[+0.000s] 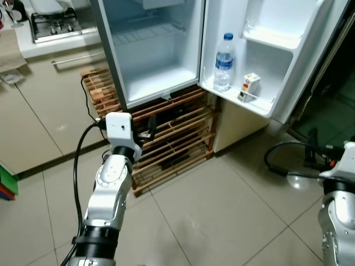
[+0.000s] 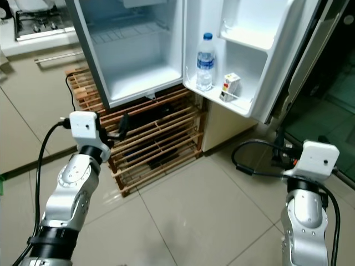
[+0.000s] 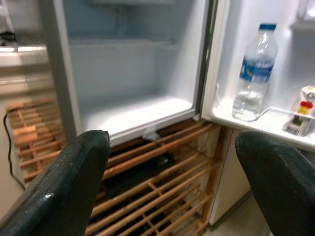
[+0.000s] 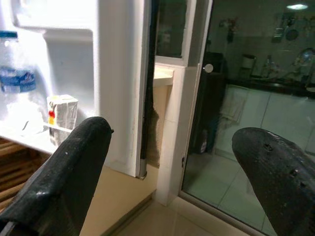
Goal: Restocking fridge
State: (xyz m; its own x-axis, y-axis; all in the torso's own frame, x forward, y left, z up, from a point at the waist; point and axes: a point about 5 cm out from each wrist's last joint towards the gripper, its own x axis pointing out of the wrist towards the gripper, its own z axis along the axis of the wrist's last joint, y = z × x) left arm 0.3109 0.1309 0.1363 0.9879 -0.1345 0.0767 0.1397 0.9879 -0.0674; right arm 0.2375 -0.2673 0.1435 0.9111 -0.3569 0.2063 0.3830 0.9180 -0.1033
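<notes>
While both tools gape empty | water bottle [image 1: 224, 62] stands beyond left tool [image 3: 172, 182] | door shelf [image 1: 260, 106]

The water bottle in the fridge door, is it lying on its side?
No, the water bottle stands upright on the lower door shelf, beside a small carton.

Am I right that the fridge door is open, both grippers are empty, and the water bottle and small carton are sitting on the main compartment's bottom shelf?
Not quite. The water bottle and small carton stand on the open fridge door's lower shelf, as the left eye view shows. The left gripper and right gripper are open and empty.
</notes>
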